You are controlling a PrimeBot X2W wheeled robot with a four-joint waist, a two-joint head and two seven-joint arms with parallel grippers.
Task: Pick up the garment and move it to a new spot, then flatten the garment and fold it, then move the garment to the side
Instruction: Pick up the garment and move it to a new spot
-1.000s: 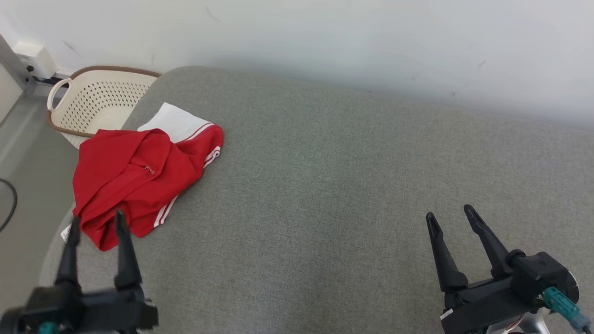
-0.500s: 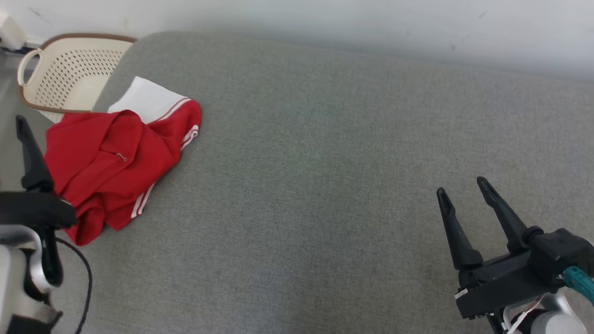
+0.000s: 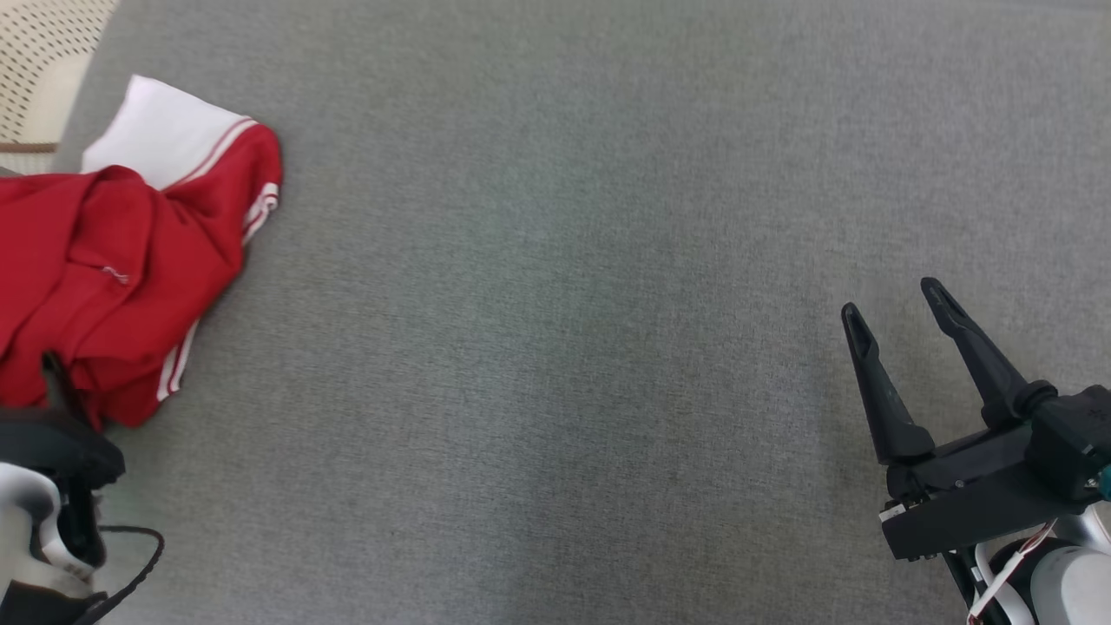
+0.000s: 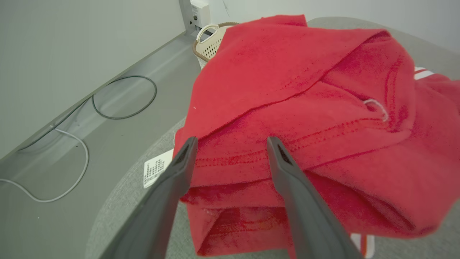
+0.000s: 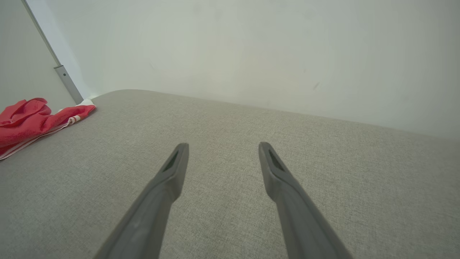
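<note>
The garment (image 3: 113, 269) is red with white stripes and a white part, and it lies crumpled at the left end of the grey padded table (image 3: 555, 347). In the left wrist view my left gripper (image 4: 233, 140) is open, its fingertips level with the garment's (image 4: 305, 90) near hem, and a red fold shows between them. One of its fingers (image 3: 57, 382) shows dark against the garment's lower edge in the head view. My right gripper (image 3: 893, 299) hangs open over bare table at the right, far from the garment (image 5: 32, 118), with nothing between its fingers (image 5: 169, 180).
A cream perforated basket (image 3: 35, 61) stands off the table's far left corner. A white care label (image 4: 156, 172) pokes out beside the garment at the table's rounded edge. Cables (image 4: 122, 97) lie on the floor below, and a pale wall (image 5: 251, 54) runs behind the table.
The head camera has tilted down and right, so the whole picture shifted. My left gripper has moved up to the garment's near edge, still open. The right gripper stays open.
</note>
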